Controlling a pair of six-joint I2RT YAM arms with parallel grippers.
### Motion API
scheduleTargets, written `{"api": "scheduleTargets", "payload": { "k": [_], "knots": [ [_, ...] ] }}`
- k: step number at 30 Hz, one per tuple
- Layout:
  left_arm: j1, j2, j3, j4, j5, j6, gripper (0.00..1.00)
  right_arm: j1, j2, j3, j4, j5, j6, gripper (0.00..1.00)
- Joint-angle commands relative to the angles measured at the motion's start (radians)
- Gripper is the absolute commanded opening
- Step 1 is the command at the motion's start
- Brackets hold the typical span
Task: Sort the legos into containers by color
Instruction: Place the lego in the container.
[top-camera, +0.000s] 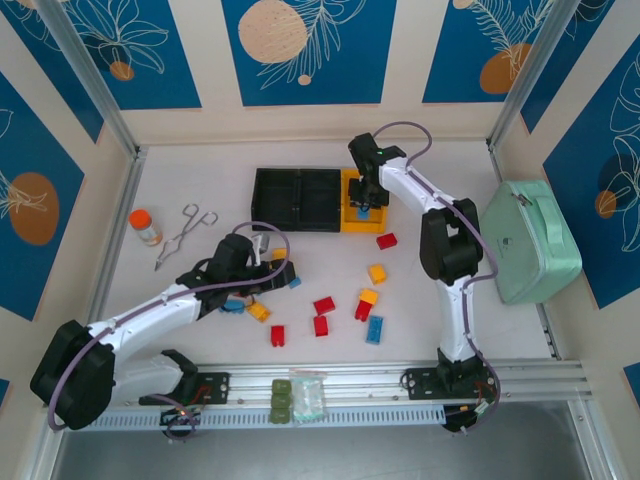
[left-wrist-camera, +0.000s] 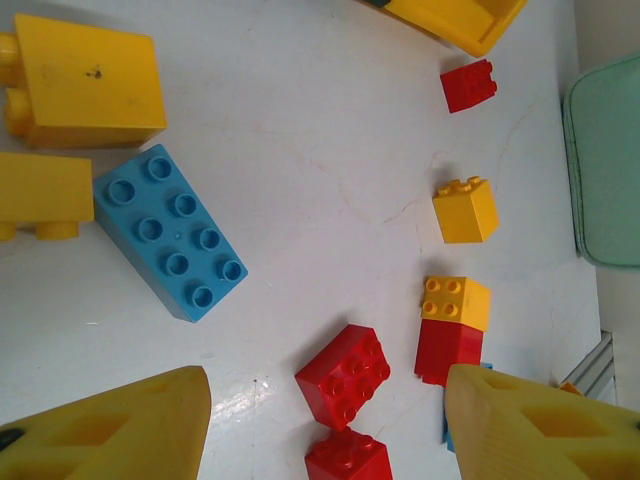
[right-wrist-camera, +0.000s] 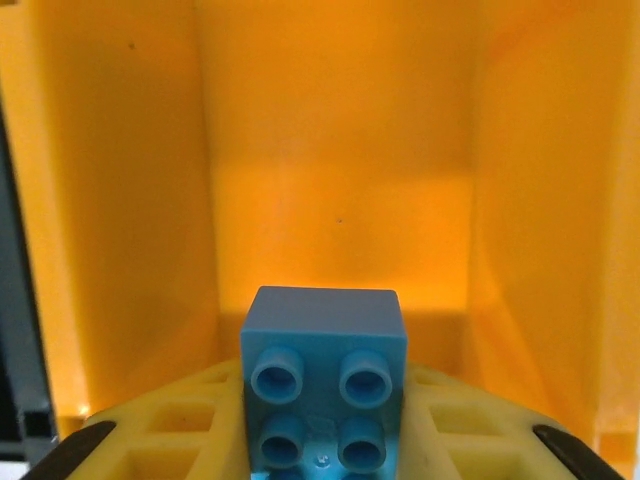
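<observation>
Two black containers (top-camera: 297, 198) and one yellow container (top-camera: 349, 216) stand in a row at the back. My right gripper (top-camera: 364, 208) hangs over the yellow one, opening around a blue lego (right-wrist-camera: 324, 375), with yellow walls (right-wrist-camera: 340, 130) all round it. My left gripper (top-camera: 270, 272) is open low over the scattered legos. Between its fingers (left-wrist-camera: 120, 430) lies a red square lego (left-wrist-camera: 343, 375), untouched, and a second red one (left-wrist-camera: 347, 458) sits below it. An oblong blue lego (left-wrist-camera: 170, 232) and two yellow ones (left-wrist-camera: 85, 80) lie to the left.
More legos lie mid-table: red (top-camera: 386, 241), yellow (top-camera: 377, 273), blue (top-camera: 374, 330), red (top-camera: 277, 335). A mint-green case (top-camera: 530, 240) stands at the right. An orange-capped bottle (top-camera: 145, 226) and metal forceps (top-camera: 180, 236) lie at the left. Olive blocks (top-camera: 282, 398) with a clear bag sit on the front rail.
</observation>
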Motion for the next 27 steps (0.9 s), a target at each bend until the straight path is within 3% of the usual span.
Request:
{"api": "scheduleTargets", "payload": {
  "k": [1, 6, 13, 18, 27],
  "knots": [
    [-0.013, -0.023, 0.009, -0.003, -0.026, -0.006, 0.63, -0.005, 0.035, 0.053, -0.043, 0.013, 0.019, 0.32],
    [-0.014, -0.043, -0.003, -0.016, -0.034, -0.009, 0.63, -0.010, 0.079, 0.094, -0.058, 0.022, 0.023, 0.33],
    [-0.014, -0.070, -0.015, -0.035, -0.049, -0.006, 0.63, -0.004, 0.074, 0.124, -0.074, 0.030, 0.032, 0.47],
    [-0.014, -0.084, -0.020, -0.048, -0.067, -0.006, 0.64, 0.014, -0.006, 0.103, -0.064, 0.040, 0.029, 0.50],
    [-0.013, -0.101, -0.017, -0.096, -0.102, -0.004, 0.64, 0.062, -0.266, -0.171, 0.039, 0.023, 0.042, 0.50]
  ]
}}
